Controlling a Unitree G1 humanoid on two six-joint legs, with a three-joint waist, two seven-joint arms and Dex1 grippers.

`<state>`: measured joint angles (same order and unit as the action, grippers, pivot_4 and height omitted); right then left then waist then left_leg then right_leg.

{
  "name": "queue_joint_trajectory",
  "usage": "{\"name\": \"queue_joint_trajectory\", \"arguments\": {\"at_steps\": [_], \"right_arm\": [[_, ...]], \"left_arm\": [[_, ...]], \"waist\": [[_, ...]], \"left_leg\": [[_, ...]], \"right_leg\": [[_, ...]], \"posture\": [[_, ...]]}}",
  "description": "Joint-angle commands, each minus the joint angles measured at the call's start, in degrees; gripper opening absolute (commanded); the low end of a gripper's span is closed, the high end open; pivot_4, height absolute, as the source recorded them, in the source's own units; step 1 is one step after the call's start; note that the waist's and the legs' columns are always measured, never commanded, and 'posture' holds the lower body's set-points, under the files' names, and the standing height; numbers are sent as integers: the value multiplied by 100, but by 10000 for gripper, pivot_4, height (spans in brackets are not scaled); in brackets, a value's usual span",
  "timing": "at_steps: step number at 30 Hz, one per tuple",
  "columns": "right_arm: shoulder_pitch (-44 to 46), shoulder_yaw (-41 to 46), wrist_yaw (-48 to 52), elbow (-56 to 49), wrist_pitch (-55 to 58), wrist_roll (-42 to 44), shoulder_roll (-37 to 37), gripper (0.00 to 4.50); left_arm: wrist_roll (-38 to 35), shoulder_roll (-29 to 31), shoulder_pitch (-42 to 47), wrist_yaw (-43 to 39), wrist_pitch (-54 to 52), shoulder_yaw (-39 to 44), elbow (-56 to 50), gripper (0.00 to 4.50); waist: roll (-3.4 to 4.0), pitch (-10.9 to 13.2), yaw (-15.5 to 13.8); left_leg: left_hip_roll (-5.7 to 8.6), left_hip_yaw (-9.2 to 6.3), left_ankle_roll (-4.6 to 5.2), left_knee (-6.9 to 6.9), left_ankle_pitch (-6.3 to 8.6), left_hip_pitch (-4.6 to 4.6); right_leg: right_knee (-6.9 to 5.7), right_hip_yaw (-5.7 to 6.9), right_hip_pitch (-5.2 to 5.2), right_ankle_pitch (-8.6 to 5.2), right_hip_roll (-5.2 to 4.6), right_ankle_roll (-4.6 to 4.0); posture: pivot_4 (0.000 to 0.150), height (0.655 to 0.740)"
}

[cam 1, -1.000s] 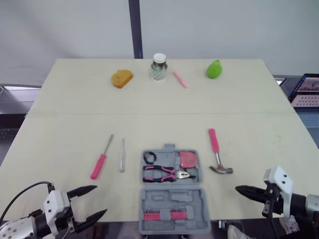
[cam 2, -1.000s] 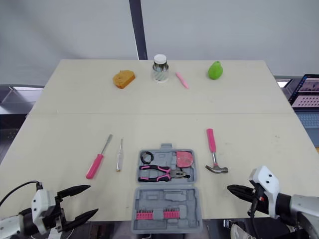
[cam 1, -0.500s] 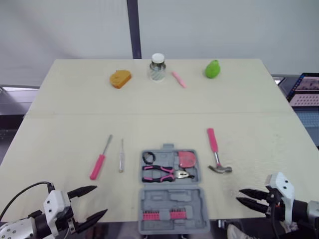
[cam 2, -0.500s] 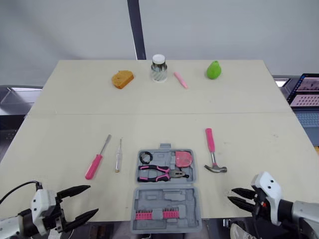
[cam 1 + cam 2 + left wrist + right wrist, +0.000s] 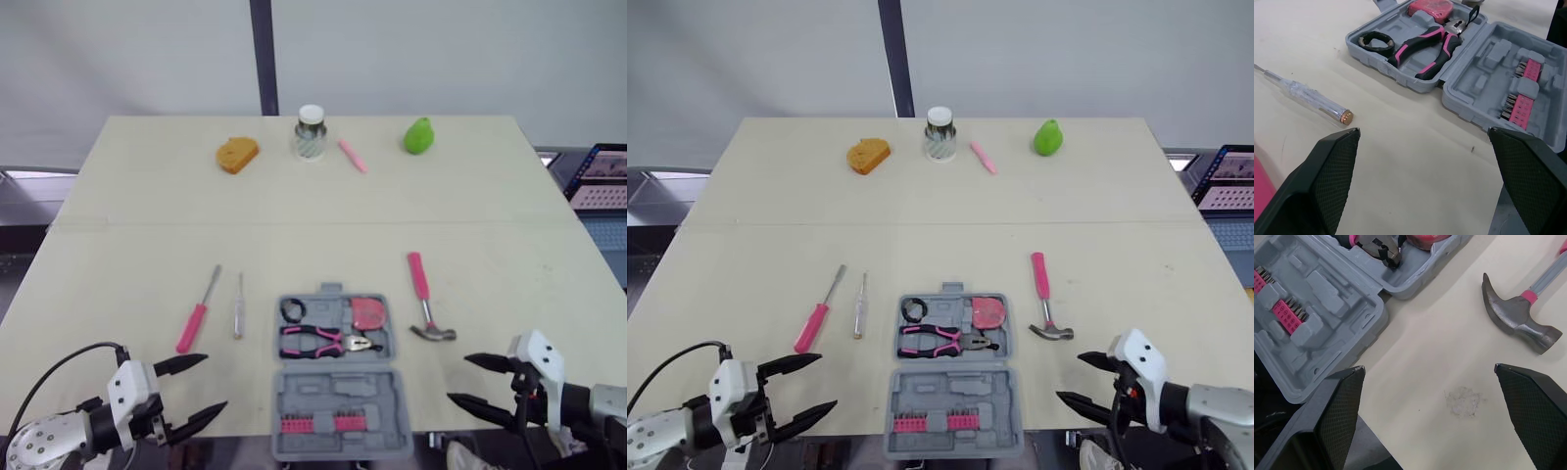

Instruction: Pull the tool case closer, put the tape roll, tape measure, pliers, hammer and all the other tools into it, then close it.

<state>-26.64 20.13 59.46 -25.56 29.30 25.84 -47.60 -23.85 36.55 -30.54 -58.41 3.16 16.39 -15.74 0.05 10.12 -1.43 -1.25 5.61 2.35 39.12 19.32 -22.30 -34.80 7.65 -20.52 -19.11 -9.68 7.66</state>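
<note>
The grey plastic tool case (image 5: pixel 338 388) lies unfolded at lower centre, a pink-handled hammer (image 5: pixel 424 297) just right of it. The left gripper (image 5: pixel 211 383) and the right gripper (image 5: pixel 458 379) flank it, fingers spread, empty.

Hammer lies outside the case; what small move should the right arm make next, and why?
Probably close the right gripper and ease it left toward the case's right side: it is open and empty, and the case must be pulled closer before the hammer goes in.
</note>
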Motion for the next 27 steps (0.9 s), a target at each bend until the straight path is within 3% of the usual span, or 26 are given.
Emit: {"name": "queue_joint_trajectory", "arguments": {"at_steps": [1, 3, 8, 10, 16, 27], "right_arm": [[23, -130, 43, -322, -65, -43, -163, 42443], [152, -235, -64, -373, -8, -30, -154, 36335], [606, -687, -267, -233, -23, -214, -108, 11207], [755, -866, -330, -138, -72, -319, -83, 716], [1101, -1339, -480, -28, -23, -504, -33, 241], [1366, -1677, -677, 157, 102, -739, -17, 241]], "left_arm": [[-16, 52, -32, -93, -13, -99, -111, 36236], [-28, 66, 8, -99, -62, -164, -124, 26493], [140, 83, 445, 30, -227, -483, -51, 1054], [246, 65, 673, 132, -293, -614, 18, 0], [549, -10, 1235, 304, -408, -1042, 193, 0], [909, 104, 2013, 593, -1769, -1889, 151, 0]], "waist": [[0, 0, 1], [0, 0, 1], [0, 0, 0], [0, 0, -9], [0, 0, 1], [0, 0, 3]], "left_leg": [[0, 1, 0, 0, 0, 1], [-3, 1, -1, 0, 0, 0], [-2, 2, -3, 0, -1, 0], [-1, 2, -2, 1, -4, 0], [8, 6, 4, 1, -7, 1], [15, 9, 8, 1, -12, 5]], "right_leg": [[-1, 0, 0, 0, 0, 0], [-1, -1, -1, 0, 1, 0], [-4, 0, -3, 0, 2, 0], [-8, 5, -4, 0, 4, 0], [-20, 17, -6, 0, 17, 1], [-37, 29, -8, 1, 20, 2]], "posture": [[1500, 6950], [1500, 6950], [1500, 6950], [1500, 6950], [1500, 6950], [1500, 6950]]}}
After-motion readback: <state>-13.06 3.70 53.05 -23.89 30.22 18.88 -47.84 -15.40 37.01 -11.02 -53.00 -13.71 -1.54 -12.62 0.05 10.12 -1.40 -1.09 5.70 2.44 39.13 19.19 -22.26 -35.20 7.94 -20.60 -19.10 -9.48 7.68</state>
